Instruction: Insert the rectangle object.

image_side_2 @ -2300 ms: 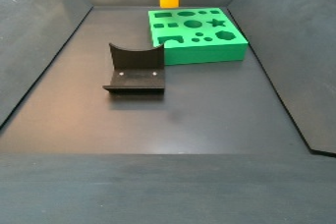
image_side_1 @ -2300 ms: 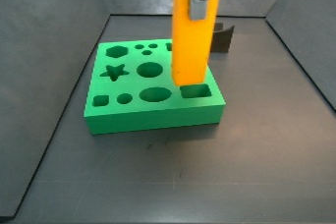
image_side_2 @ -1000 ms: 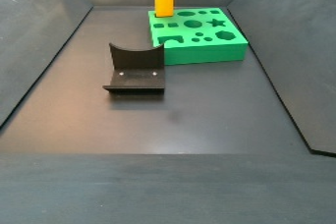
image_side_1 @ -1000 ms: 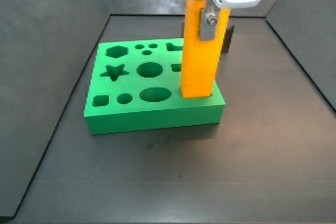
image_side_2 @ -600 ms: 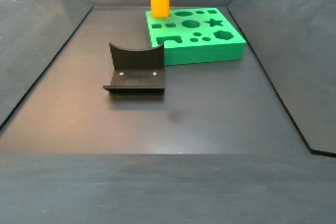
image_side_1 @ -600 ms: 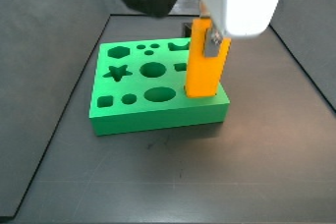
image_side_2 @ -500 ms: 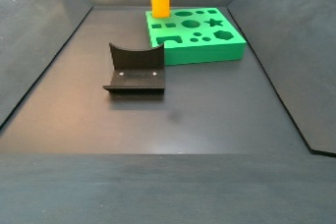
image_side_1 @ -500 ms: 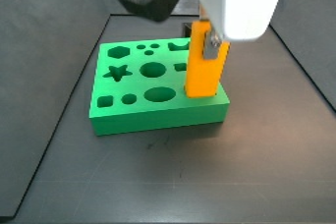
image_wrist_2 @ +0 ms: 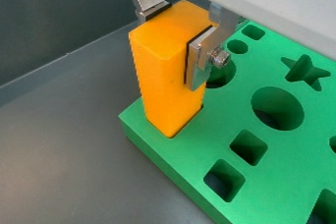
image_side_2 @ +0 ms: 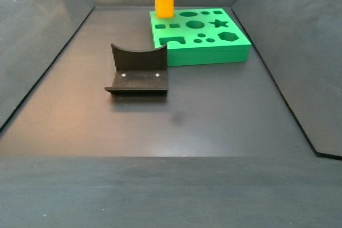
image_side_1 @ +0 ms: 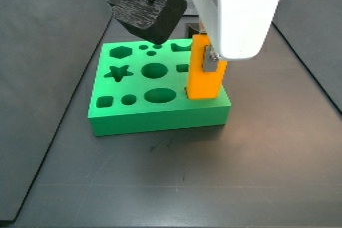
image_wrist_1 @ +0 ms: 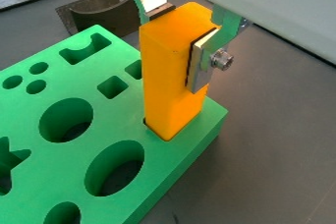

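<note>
The rectangle object (image_wrist_1: pixel 175 76) is an orange-yellow bar standing upright with its lower end down in a corner hole of the green block (image_wrist_1: pixel 92 140). It also shows in the wrist view (image_wrist_2: pixel 164 66) and in both side views (image_side_1: pixel 203 72) (image_side_2: pixel 163 0). My gripper (image_wrist_1: pixel 178 33) is shut on the bar's upper end, one silver finger (image_wrist_1: pixel 203 59) flat against its side and the other behind it. The block (image_side_1: pixel 147 97) has several shaped holes, among them a star (image_side_1: pixel 116 72).
A dark grey curved holder (image_side_2: pixel 136 70) lies on the dark floor, apart from the block (image_side_2: pixel 201 34). Sloped dark walls (image_side_2: pixel 40 62) ring the floor. The arm's white body (image_side_1: pixel 238 7) hangs over the block's right side.
The bar has gone down into the block's corner hole with my gripper still on it; less of its length shows above the block than before.
</note>
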### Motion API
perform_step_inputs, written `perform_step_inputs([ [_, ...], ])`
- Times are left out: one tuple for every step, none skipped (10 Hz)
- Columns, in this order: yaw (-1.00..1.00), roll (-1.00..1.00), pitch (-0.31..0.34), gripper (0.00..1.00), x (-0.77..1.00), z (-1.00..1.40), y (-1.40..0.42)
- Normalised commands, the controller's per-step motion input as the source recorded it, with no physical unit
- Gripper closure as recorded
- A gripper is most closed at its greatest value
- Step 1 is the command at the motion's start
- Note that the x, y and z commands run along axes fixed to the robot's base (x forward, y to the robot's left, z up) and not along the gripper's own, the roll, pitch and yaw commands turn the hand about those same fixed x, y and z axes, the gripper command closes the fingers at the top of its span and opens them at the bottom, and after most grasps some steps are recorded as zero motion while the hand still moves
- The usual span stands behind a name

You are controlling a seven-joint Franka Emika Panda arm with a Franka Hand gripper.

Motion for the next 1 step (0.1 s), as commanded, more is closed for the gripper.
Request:
perform_step_inputs([
  [0.00, 0.02, 0.007, 1.00, 0.00, 0.00, 0.09],
])
